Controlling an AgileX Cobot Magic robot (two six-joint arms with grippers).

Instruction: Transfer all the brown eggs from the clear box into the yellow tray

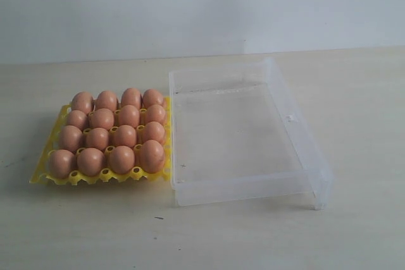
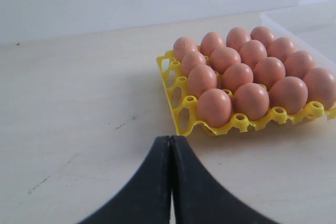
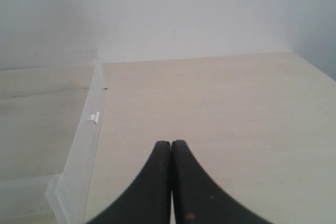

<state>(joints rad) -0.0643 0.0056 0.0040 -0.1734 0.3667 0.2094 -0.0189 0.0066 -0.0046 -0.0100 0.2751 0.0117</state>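
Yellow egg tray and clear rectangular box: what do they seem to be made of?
Bright yellow lattice egg tray: probably moulded plastic, slightly glossy; uniform colour, rounded peaks with neat round holes. Clear shallow rectangular box: probably rigid transparent plastic, smooth; the pale table shows through its walls, and its edges catch whitish light. Looks alone cannot confirm either.

The cells of the yellow tray (image 1: 71,177) are covered by the brown eggs (image 1: 121,159); its rim and the peaks between the eggs are seen. In both wrist views the clear box (image 2: 320,30) is cut off by the frame edge. The left claw (image 2: 170,141) and right claw (image 3: 171,144) are cropped at their bases.
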